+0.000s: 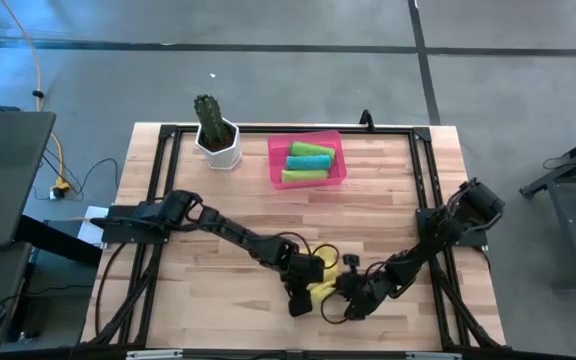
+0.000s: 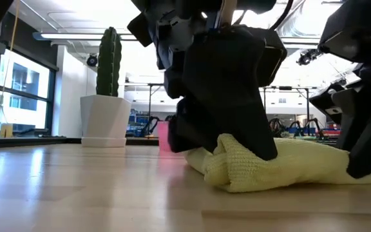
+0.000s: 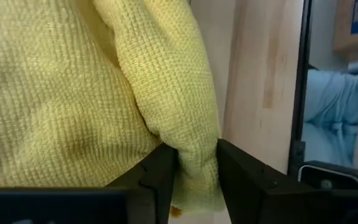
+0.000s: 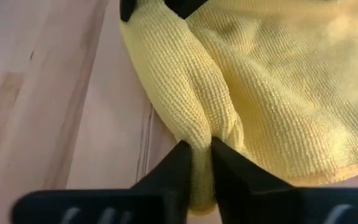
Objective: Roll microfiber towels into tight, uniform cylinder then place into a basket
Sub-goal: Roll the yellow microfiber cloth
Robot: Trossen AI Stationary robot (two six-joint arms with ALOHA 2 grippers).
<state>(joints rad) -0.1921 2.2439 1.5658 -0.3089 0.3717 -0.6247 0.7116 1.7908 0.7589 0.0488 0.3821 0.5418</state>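
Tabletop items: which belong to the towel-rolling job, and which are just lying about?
Job: yellow towel, pinched by left gripper and right gripper; pink basket holding three rolled towels.
Lying about: potted cactus.

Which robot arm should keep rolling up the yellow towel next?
Probably the right. The right gripper pinches a fold of the yellow towel tightly. The left gripper has the towel's edge between looser fingers, so its hold looks weaker.
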